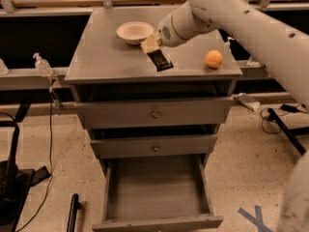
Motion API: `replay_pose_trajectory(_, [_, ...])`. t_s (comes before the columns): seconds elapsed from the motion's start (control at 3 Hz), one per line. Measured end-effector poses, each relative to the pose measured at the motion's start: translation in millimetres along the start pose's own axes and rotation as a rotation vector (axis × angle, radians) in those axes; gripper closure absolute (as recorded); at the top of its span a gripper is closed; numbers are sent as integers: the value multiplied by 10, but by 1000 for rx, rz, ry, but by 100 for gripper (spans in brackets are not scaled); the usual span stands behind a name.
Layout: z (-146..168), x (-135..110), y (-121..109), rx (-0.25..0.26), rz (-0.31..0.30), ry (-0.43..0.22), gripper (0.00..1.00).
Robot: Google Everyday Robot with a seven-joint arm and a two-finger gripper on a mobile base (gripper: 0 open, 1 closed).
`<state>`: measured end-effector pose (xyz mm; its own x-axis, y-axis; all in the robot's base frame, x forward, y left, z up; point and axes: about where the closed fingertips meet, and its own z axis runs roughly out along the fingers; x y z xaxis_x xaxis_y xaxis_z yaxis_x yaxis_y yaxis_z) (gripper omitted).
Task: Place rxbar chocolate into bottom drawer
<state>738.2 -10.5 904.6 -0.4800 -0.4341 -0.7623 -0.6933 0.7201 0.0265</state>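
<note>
Gripper (151,44): located above the centre of the frame, over the grey cabinet top (106,57), at the end of a white arm (241,13) that enters from the upper right. Its pale fingers point down and to the left and are closed on the upper end of the snack bar (161,61).

Snack bar: dark wrapper, lying at a slant from the fingers toward the lower right, over the middle of the cabinet top. Whether its lower end touches the surface cannot be told.

Bottom drawer (157,190): pulled out toward the lower edge of the frame, with the grey floor and side walls exposed. Nothing is visible inside it. It lies well below the snack bar.

Top drawer (193,112) and middle drawer (125,146): both pushed in, each with a round knob at centre.

Other items on the cabinet top: a pale bowl (134,32), just beside the gripper on its upper left, and an orange (214,59) near the right edge, apart from the snack bar.

Surroundings: a small clear bottle (42,65) on a ledge at the left of the frame; a blue tape cross (256,217) on the speckled floor at the lower right.
</note>
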Motion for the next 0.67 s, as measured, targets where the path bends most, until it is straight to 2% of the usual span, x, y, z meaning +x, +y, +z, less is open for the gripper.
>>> replay_pose_trajectory(0.33, [-379,-32,208,-143,-57,-99,100])
replay_pose_trajectory(0.67, [-396,-85,352,-170,-145,-120,100])
